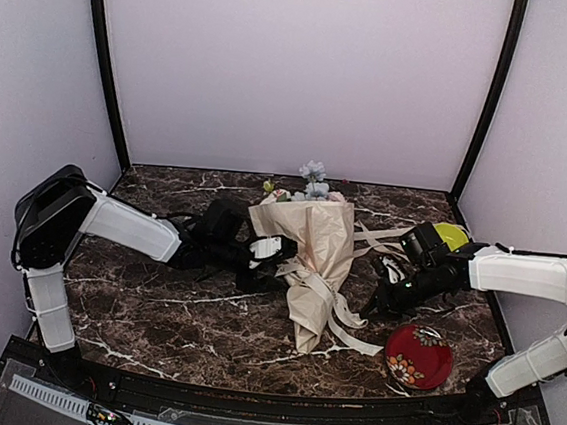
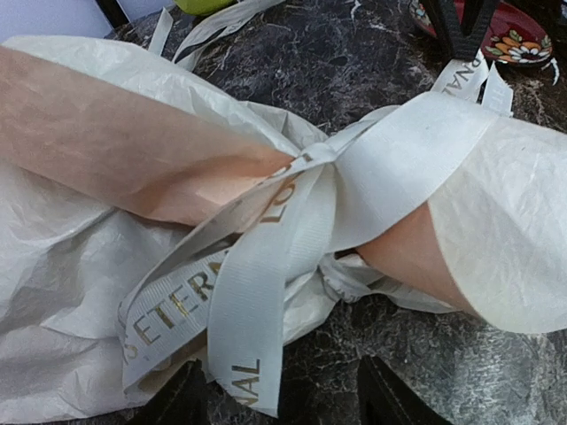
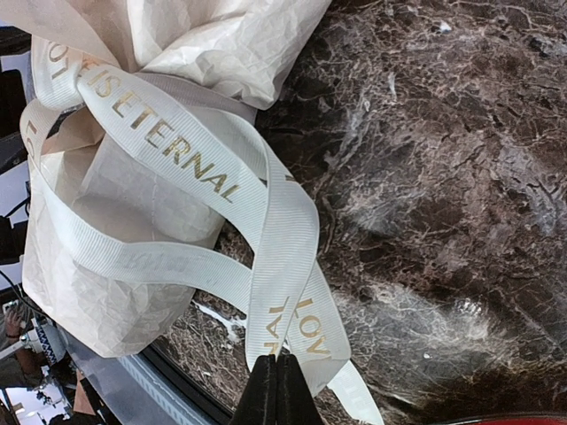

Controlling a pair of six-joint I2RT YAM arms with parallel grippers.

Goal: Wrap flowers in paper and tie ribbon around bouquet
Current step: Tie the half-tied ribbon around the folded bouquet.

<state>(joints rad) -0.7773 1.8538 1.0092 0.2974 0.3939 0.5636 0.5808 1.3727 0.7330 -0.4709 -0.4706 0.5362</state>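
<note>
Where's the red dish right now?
In the top view the red dish sits at the table's near right corner, just in front of the right hand and right of the ribbon's loose end.

The paper [image 1: 313,243] hides the flowers' [image 1: 313,179] stems; the right arm [image 1: 519,271] covers most of a lime-green thing [image 1: 453,233].

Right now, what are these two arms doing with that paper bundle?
They are finishing a bouquet. It lies on the marble table, flowers poking out the far end, with the ribbon already knotted around its middle. The left gripper hangs open beside the knot; the right gripper is shut, seemingly pinching a ribbon tail.
</note>
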